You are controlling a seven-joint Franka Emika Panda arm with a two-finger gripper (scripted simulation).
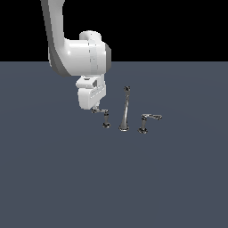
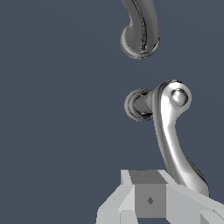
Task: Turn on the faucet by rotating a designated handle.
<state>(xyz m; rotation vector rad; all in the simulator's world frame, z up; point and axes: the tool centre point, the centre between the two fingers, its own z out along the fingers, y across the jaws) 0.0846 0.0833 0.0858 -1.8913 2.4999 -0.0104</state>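
The white robot arm (image 1: pixel 73 49) is the biggest thing, and it comes down from the upper part of the exterior view onto a flat dark grey-blue floor (image 1: pixel 53 178). At its low end is the gripper (image 1: pixel 95 108), just over the outer tip of a lever. Only the exterior view shows the whole faucet (image 1: pixel 124 113): three small chrome pieces standing in one row, very small against the arm.

The tall thin spout (image 1: pixel 125 109) stands in the middle, beyond the handle as seen from the gripper. The handle (image 1: pixel 103 116) is the piece nearest to the gripper, a short post with its lever reaching out under the fingers. The second handle (image 1: pixel 148 121) stands on the far side of the spout, well apart from the gripper, with its lever pointing away.

The wrist view looks down from close by and shows what the other cannot: the lever is curved, with a round cap over the post, and its far end goes in beside the grey finger block (image 2: pixel 151 199). The base of the spout shows past the handle.

The fingertips are hidden in both views, so I cannot tell if the gripper is spread or pressed together, or if it touches the lever.
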